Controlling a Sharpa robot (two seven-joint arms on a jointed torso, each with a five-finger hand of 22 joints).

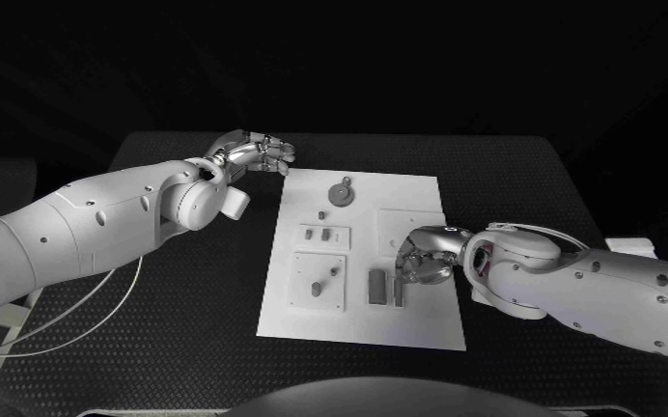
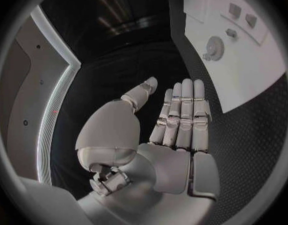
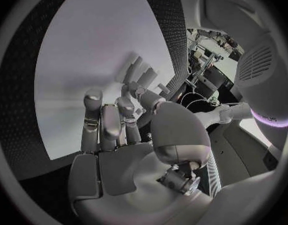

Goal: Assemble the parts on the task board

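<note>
Right now my right hand (image 1: 422, 261) curls over the task board (image 1: 365, 325) at four o'clock; whether it holds a part, I cannot tell.

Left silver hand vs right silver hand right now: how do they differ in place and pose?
Place: the left silver hand hangs over the black table beside the white task board's far left corner; the right silver hand is over the board, by the grey upright parts.
Pose: the left's fingers are straight and together, holding nothing; the right's curl down toward the parts, contact unclear.
Shared: both silver, on white arms.
</note>
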